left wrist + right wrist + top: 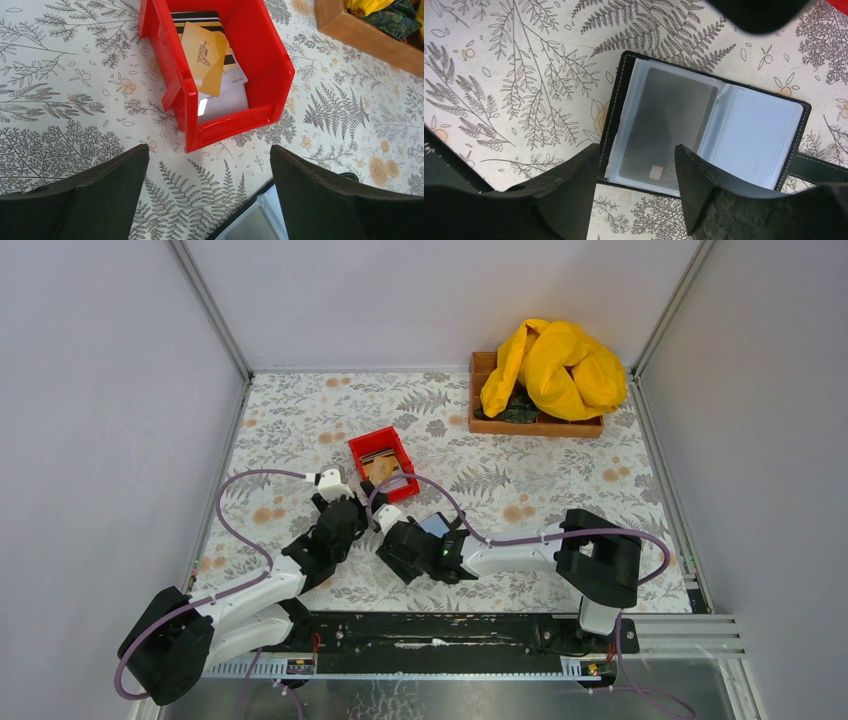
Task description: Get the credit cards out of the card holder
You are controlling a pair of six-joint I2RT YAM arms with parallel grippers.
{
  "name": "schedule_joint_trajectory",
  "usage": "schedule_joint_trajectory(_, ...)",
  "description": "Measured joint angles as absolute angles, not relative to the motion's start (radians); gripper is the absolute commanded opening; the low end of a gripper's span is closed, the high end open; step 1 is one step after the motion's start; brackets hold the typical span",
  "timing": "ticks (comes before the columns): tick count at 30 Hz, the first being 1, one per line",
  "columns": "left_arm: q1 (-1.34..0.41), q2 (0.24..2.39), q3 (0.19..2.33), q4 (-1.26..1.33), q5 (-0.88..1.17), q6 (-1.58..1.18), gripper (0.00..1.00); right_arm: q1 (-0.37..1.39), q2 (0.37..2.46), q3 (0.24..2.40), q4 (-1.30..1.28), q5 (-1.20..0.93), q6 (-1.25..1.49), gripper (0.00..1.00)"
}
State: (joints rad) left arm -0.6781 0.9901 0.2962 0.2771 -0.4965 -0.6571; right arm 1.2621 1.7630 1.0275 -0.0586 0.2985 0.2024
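Card holder point(724, 125) unfolded just under right end effector point(636, 152), jaws wide apart

Fern-print table point(300, 410): red bin point(260, 45), card holder point(754, 135), wooden tray point(540, 426)

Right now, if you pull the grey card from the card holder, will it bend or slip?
The grey card probably stays stiff: it lies flat with straight edges. Its glossy clear sleeve may let it slide. The thin card holder looks light and might drag along.

Top camera overlooks table point(300, 420); wrist cameras peer downward.
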Motion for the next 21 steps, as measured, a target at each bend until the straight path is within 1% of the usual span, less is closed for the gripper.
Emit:
schedule_joint_trajectory(7,-0.678,0.995,0.296,0.276,-0.498,-0.657,0.98,1.259,1.773,1.028,-0.057,0.305,0.218,0.45)
schedule_joint_trajectory(10,-0.677,0.996,0.296,0.276,-0.498,-0.657,0.98,1.254,1.773,1.027,-0.052,0.303,0.226,0.42)
schedule_joint_trajectory(12,-0.677,0.996,0.296,0.276,-0.498,-0.657,0.98,1.251,1.773,1.027,-0.048,0.302,0.228,0.43)
schedule_joint_trajectory(13,-0.677,0.997,0.296,0.277,-0.498,-0.657,0.98,1.249,1.773,1.027,-0.046,0.301,0.228,0.45)
schedule_joint_trajectory(15,-0.677,0.999,0.296,0.276,-0.498,-0.657,0.98,1.246,1.773,1.025,-0.042,0.299,0.229,0.55)
schedule_joint_trajectory(17,-0.677,1.0,0.296,0.276,-0.498,-0.657,0.98,1.242,1.773,1.023,-0.039,0.297,0.232,0.6)
schedule_joint_trajectory(21,-0.677,1.003,0.296,0.276,-0.498,-0.657,0.98,1.24,1.773,1.022,-0.039,0.295,0.233,0.61)
